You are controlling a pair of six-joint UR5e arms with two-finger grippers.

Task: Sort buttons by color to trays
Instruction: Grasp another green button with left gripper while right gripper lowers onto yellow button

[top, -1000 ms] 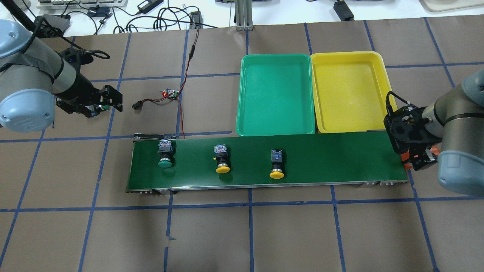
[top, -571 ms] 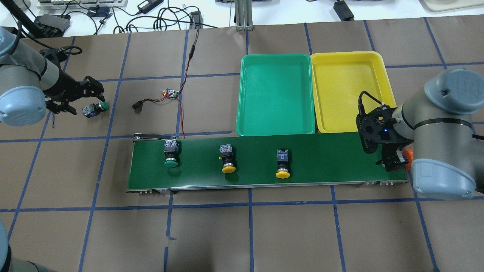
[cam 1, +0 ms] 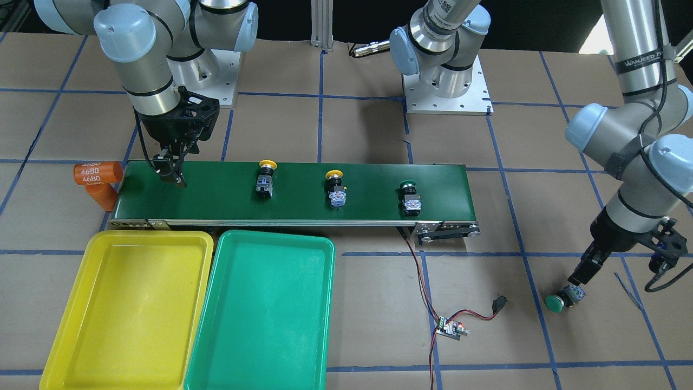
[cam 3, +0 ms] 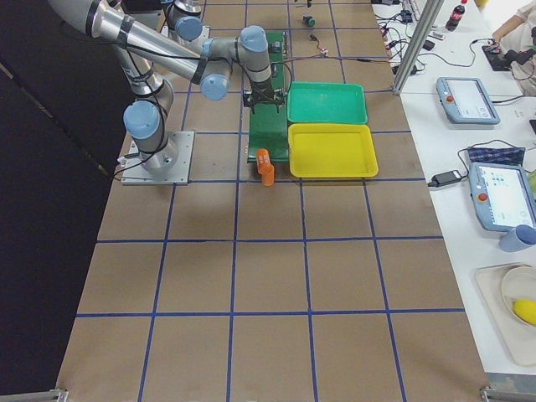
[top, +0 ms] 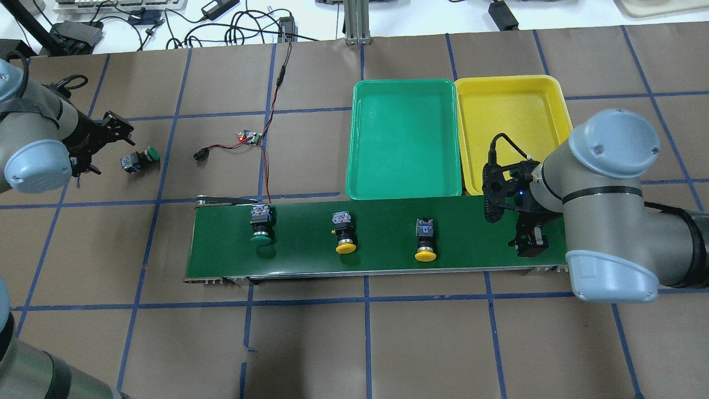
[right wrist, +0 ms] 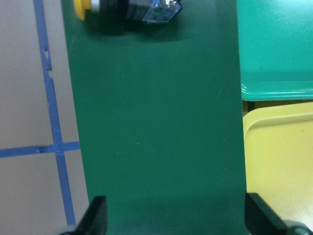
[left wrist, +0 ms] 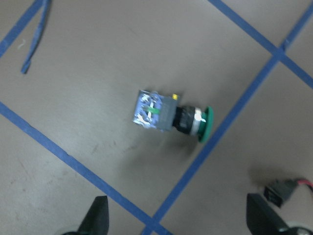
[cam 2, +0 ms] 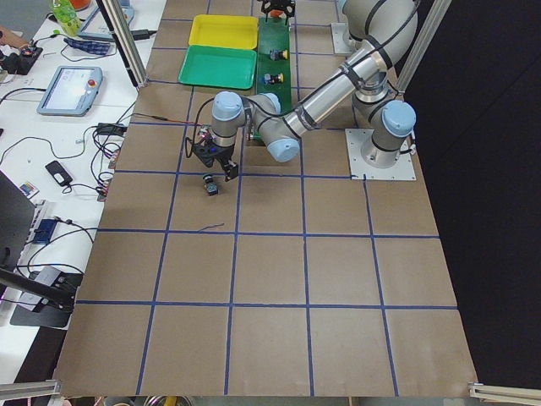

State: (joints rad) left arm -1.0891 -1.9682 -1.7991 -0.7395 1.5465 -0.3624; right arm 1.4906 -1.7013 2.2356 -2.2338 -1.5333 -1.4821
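**Three buttons on the belt, one on the table**

The belt (top: 471, 221) carries three buttons, all on their sides with caps toward the robot. The belt green (top: 261, 224) lies near its left end, the middle yellow (top: 344, 233) at its centre, and the right yellow (top: 425, 239) further right.

The right gripper (top: 529, 244) hangs over the belt's right part, apart from the right yellow. In its wrist view the jaws stand apart, with only bare belt between them.

The loose green (top: 138, 159) lies on its side on the table (top: 332, 343), well left of the belt, its cap just short of a blue tape line. The left gripper (left wrist: 181, 223) hovers just beside it, jaws apart. The wrist view shows the button beyond the fingertips (left wrist: 100, 215), not between them.

The green tray (top: 404, 138) and yellow tray (top: 498, 122) sit edge to edge just past the belt's far side, the yellow one further right. Orange cylinders (cam 1: 98, 174) stand at the belt's right end, and a small board (top: 249, 137) with wires lies between the loose green and the trays
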